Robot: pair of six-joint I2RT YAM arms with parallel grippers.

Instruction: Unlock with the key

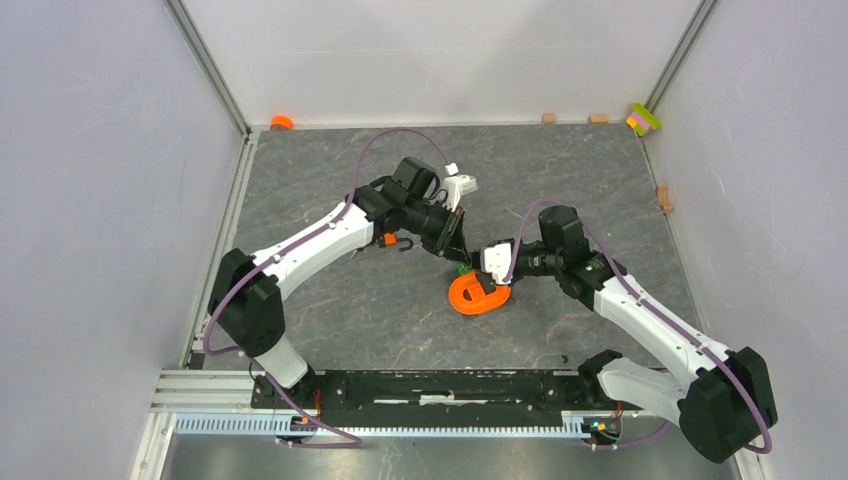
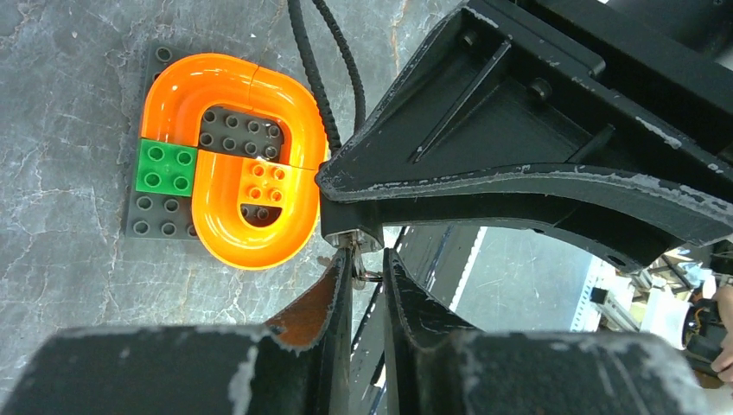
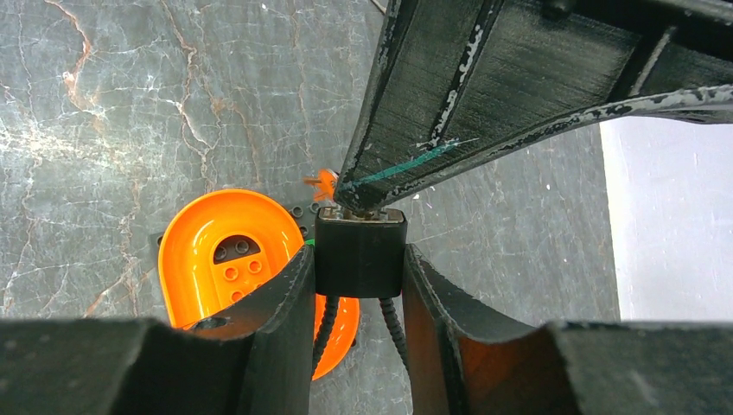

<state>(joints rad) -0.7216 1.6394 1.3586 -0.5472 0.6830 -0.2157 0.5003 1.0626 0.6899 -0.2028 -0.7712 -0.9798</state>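
Note:
My right gripper (image 3: 358,252) is shut on the small black lock (image 3: 359,232); its thin black cable (image 3: 327,324) hangs down between the fingers. My left gripper (image 2: 367,256) is shut on the key (image 2: 361,271), of which only a silvery bit shows between the fingertips. The key's tip meets the lock's metal face (image 2: 353,237). The key's black head is hidden. In the top view the left gripper (image 1: 453,243) and right gripper (image 1: 478,262) meet tip to tip above the table's middle.
An orange ring-shaped piece (image 1: 478,295) on a dark baseplate with a green brick (image 2: 164,169) lies just below the grippers. A small orange padlock (image 1: 389,239) lies under the left arm. Small blocks (image 1: 644,118) sit along the back wall.

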